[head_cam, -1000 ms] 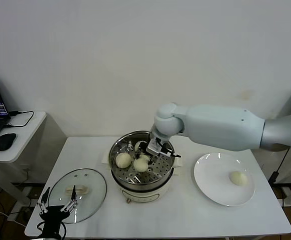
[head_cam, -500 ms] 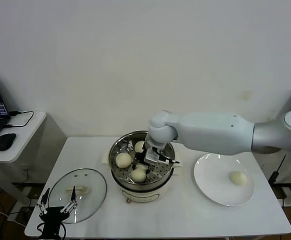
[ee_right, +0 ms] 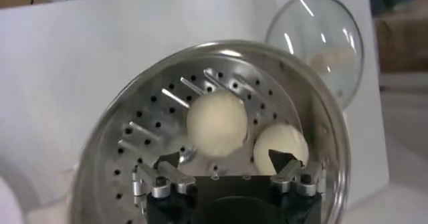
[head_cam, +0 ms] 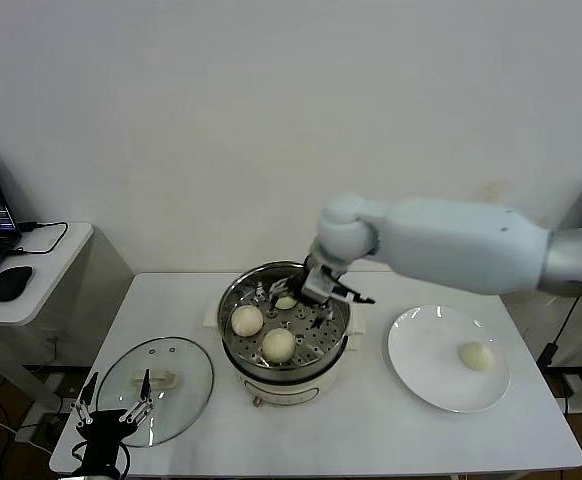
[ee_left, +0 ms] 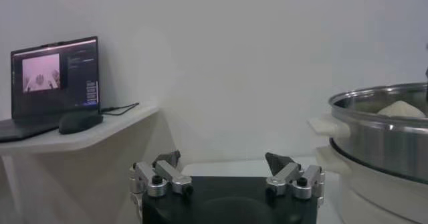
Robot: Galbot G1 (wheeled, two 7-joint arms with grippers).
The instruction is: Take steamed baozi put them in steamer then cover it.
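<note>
Over the steamer (head_cam: 285, 330), your right hand (head_cam: 311, 292) is spread and empty; lift clear of the three baozi (head_cam: 278, 344), then fetch the plate's (head_cam: 411, 375) last baozi (head_cam: 476, 355).

No legible text (laptop screen (ee_left: 55, 71) unreadable)

Head view: high, looking forward and down over the whole surface (head_cam: 371, 430). Left wrist view: low, level, facing forward toward the wall, the steamer (ee_left: 384, 135) at the right edge. Right wrist view: close above the same steamer, looking down; the cover (ee_right: 321, 41) appears here and in the head view.
</note>
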